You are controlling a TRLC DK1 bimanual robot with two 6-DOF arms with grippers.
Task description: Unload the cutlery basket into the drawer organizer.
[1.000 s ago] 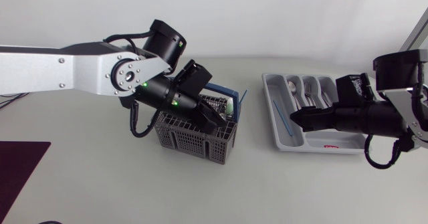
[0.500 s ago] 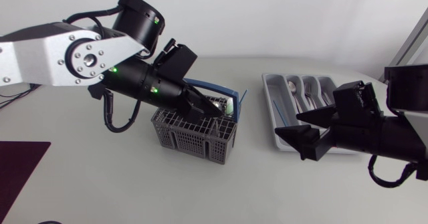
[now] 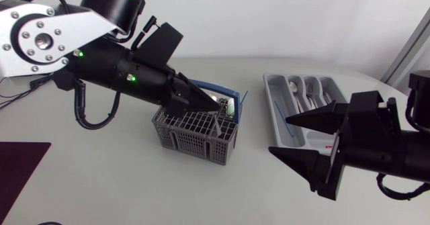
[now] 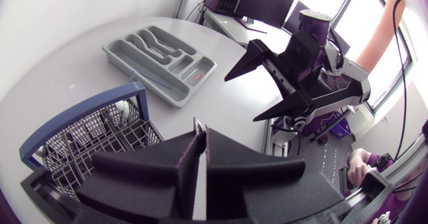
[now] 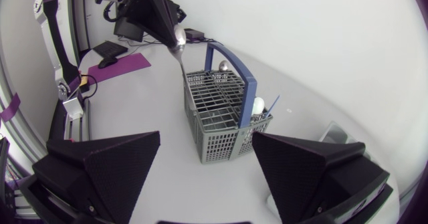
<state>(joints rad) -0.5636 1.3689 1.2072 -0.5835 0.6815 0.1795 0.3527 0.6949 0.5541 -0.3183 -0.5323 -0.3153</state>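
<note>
One silver metal spoon (image 5: 179,36) is clamped between left fingers (image 3: 195,101) | over grey mesh cutlery basket (image 3: 195,139), frame centre | right fingers (image 3: 316,117) spread wide, lower right

A robotics lab, it seems: a left arm (image 3: 40,40) and a right arm (image 3: 393,151) reach over a plain white table (image 3: 121,185) bearing a cutlery basket (image 3: 191,143) and drawer organizer (image 3: 270,84).

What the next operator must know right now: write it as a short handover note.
Left pincer: shut on a spoon, held above the cutlery basket.
Right pincer: open, empty, beside the drawer organizer, facing the basket.
Done: some cutlery and a blue straw lie in the organizer.
Left: place this spoon, then unload the other pieces in the basket.
</note>
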